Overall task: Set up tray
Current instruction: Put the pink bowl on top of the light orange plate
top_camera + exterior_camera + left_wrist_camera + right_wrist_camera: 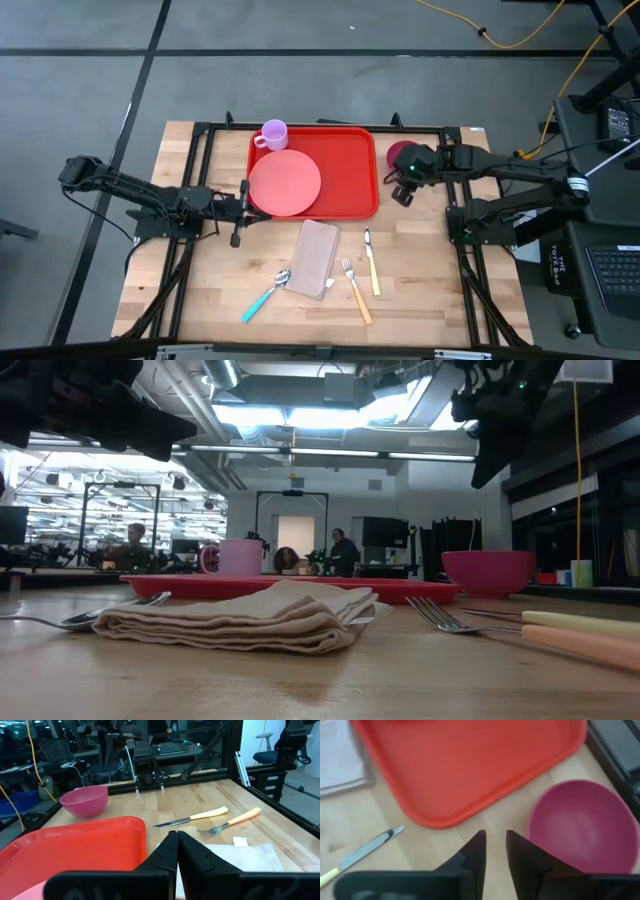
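**Over the wooden surface: tray loaded at the far middle, both arms raised**

At the far middle of the surface [420, 290], the red tray [345, 165], flat and carrying a round pink plate [285, 182] on its left part and a lilac mug [273, 134] at its far left corner. Just beside the tray's right edge, apart from it, a magenta bowl [402, 153] resting on the wood.

Nearer the front, a folded beige napkin [316, 258]; left of it a spoon with a teal handle [266, 296]; right of it a fork with an orange handle [355, 288] and a knife with a pale yellow handle [371, 260], side by side and not touching.

Off the tray's left edge, the left end effector [241, 203], fingers pressed together, pinching nothing, pointing toward the tray.

Above the gap between tray corner and bowl, the right end effector [493, 851], fingers slightly spread with a narrow gap between them, holding nothing.

Beyond the surface, people seated in the room behind.
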{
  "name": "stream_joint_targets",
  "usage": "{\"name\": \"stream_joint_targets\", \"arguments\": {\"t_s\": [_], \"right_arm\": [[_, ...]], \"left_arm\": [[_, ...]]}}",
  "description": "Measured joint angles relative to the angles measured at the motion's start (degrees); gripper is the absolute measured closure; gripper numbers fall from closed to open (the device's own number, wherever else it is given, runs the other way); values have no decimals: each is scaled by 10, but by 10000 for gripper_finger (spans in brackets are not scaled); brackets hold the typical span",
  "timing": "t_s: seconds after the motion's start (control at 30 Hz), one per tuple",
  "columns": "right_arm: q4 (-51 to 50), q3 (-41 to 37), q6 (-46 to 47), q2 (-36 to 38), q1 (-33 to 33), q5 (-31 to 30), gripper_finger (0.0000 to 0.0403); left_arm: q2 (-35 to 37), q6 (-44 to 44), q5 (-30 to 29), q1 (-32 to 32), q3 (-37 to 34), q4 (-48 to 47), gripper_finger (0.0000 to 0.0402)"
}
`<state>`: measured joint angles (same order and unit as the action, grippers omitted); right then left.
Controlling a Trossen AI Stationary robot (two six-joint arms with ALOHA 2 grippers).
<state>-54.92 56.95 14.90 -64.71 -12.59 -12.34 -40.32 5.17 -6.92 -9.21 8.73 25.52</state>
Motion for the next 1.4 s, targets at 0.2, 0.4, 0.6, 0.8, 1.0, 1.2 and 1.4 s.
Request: {"name": "stream_joint_targets", "arguments": {"t_s": [0.2, 0.4, 0.6, 0.8, 1.0, 1.2, 1.4], "right_arm": [[-1, 0, 29, 0, -82, 0, 279], [0, 0, 14, -4, -196, 42, 269], [-8, -1, 25, -30, -301, 64, 271], [-9, -1, 4, -76, -373, 78, 271], [-20, -1, 0, -132, -416, 81, 271], [-15, 1, -2, -164, -436, 80, 271], [-5, 1, 18, -165, -435, 78, 271]], "left_arm": [[0, 1, 0, 0, 0, 0, 398], [0, 44, -35, 0, 0, 0, 398], [0, 46, -74, 0, 0, 0, 398], [0, 43, -73, 0, 0, -1, 398], [0, 40, -78, 0, 0, -26, 398], [0, 42, -91, 0, 0, -40, 398], [0, 70, -108, 0, 0, -40, 398]]}}
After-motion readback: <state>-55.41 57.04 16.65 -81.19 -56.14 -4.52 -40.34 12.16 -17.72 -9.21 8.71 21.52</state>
